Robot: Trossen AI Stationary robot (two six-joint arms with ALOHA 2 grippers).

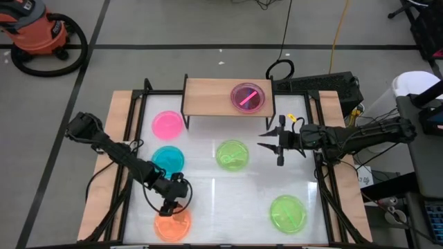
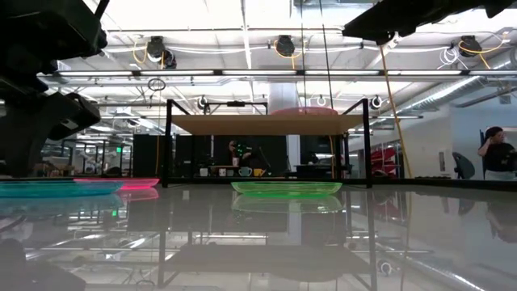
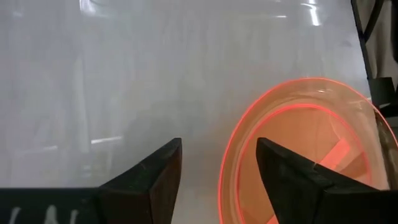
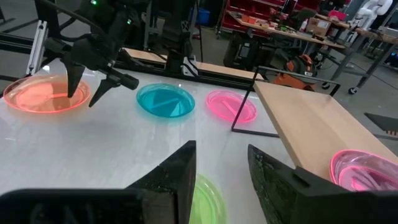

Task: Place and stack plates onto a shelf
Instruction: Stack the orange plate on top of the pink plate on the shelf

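Note:
The light-wood shelf [image 1: 214, 97] stands at the table's far edge on black legs and carries a pink plate [image 1: 248, 97] at its right end. On the table lie a pink plate [image 1: 168, 124], a blue plate [image 1: 167, 159], two green plates [image 1: 232, 154] [image 1: 287, 212] and an orange plate [image 1: 174, 225]. My left gripper [image 3: 219, 149] is open over the orange plate's far rim [image 3: 231, 143], one finger inside the rim and one outside. My right gripper [image 1: 263, 138] is open and hovers just right of the middle green plate, pointing left. My left gripper comes down from above at the orange plate's rim [image 3: 227, 168]. One finger [image 3: 292, 180] stands over the plate's inside and the other [image 3: 149, 180] outside it. I cannot tell whether either finger touches the plate, which lies flat on the table.
Wooden side planks [image 1: 104, 173] and black frame rails [image 1: 325, 173] run along the table's left and right sides. The shelf's left half is bare board. Bare white table shows between the blue plate and the near green plate. A person [image 2: 494, 153] stands far off in the room.

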